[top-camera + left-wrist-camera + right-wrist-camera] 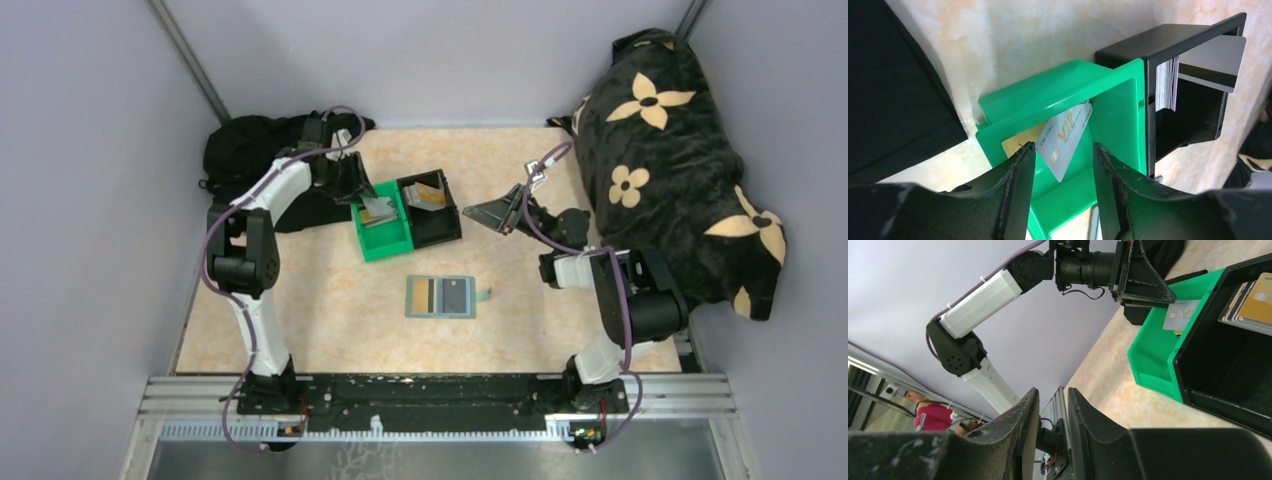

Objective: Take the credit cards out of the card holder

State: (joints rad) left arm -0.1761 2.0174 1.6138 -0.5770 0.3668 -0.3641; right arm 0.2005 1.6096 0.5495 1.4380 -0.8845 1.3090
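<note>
The grey-blue card holder lies open and flat in the middle of the table. It shows a tan card with a dark stripe and a dark grey card. My left gripper hangs open over the green bin. Below it a pale grey card leans on a gold card inside the bin, free of the fingers. My right gripper hovers just right of the black bin, jaws a little apart with nothing between them.
The black bin stands against the green one and holds a stack of cards. A black flowered bag fills the right side. Black cloth lies at the back left.
</note>
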